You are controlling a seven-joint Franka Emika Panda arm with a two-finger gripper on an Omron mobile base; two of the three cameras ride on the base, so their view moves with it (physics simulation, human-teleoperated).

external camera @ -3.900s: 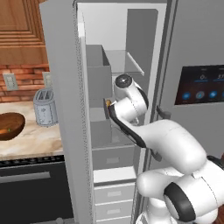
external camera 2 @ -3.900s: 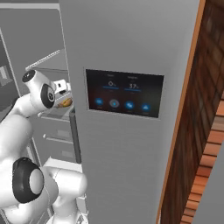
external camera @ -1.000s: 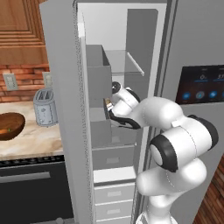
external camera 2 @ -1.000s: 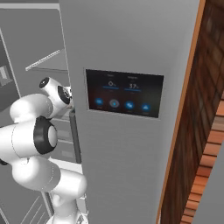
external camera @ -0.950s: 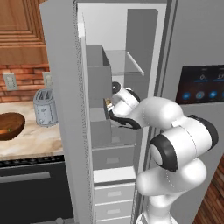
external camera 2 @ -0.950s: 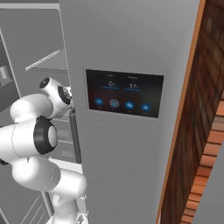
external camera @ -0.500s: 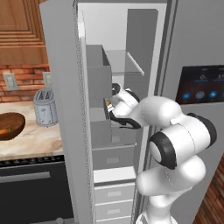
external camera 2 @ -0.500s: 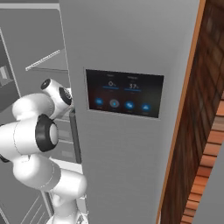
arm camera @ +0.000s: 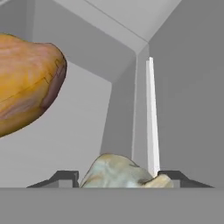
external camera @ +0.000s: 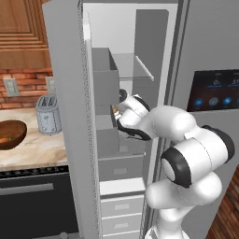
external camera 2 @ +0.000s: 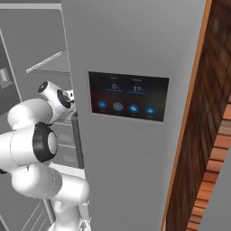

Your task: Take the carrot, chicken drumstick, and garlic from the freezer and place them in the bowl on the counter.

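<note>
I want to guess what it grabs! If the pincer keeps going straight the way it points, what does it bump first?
Most likely the garlic, sitting right between the pincer tips. The chicken drumstick lies off to one side, probably out of that line.

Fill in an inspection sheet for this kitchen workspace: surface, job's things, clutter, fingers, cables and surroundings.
surface: marble counter carries the bowl and the toaster.
job's things: freezer stands open; garlic sits between the fingers; chicken drumstick lies close by, apart from it; bowl holds an orange speck too small to identify.
clutter: toaster stands beside the bowl.
grippers: gripper is inside the freezer, with its fingers on either side of the garlic; grip cannot be told.
cables: nothing seen.
surroundings: display panel on the fridge door; brick wall.
</note>
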